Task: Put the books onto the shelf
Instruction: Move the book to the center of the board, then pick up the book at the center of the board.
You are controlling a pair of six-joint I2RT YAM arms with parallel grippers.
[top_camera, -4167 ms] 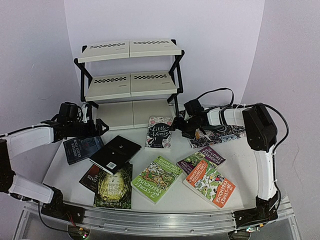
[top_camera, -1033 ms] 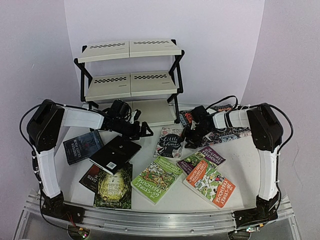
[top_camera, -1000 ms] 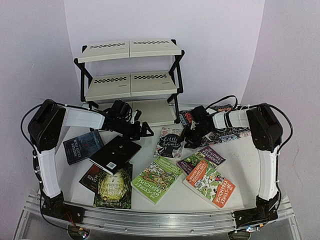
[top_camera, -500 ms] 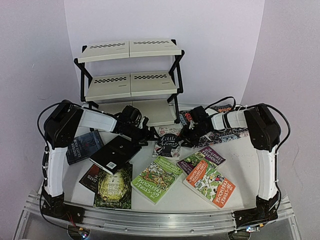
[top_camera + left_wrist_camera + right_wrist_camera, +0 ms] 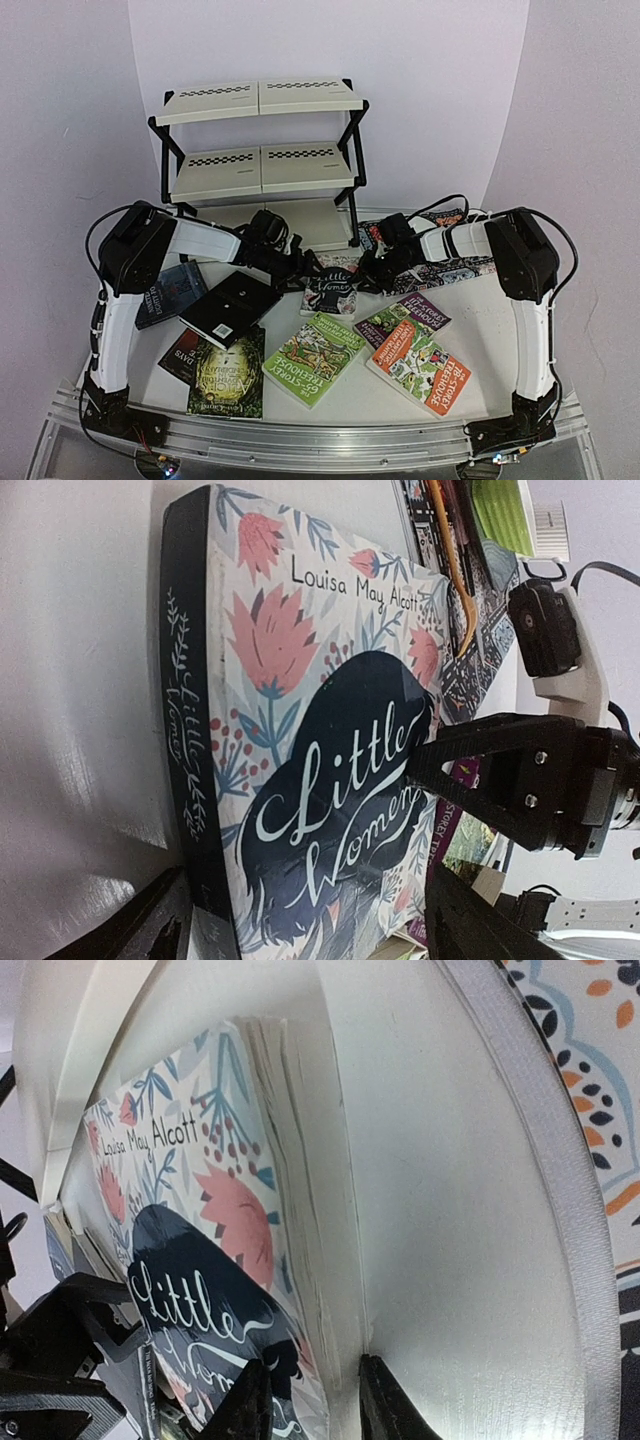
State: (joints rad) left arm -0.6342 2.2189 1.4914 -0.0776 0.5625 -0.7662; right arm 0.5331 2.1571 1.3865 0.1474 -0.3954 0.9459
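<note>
**Left claw (image 5: 297, 267) and right claw (image 5: 367, 270) are converging on one book**

You are now working both arms on the same paperback. Your left arm has been swinging in from the left side of the counter (image 5: 490, 330) over the last few seconds. Its claw is standing wide, with the fingers straddling the spine end of the Little Women book (image 5: 334, 284). Your right claw is narrowing around the page edge on the opposite side, one finger over the cover and one down at the counter. Whether it is pinching yet, you cannot tell. This is looking like the start of a two-handed lift. It is likely the first book going up, since none is showing on the shelf (image 5: 262, 172).

The book is lying flat just in front of the shelf's bottom tier, shifted slightly left of where it was a second ago. It is showing a pale floral cover with pink blooms, a dark silhouette carrying white script, a dark spine and a thick page block.
</note>
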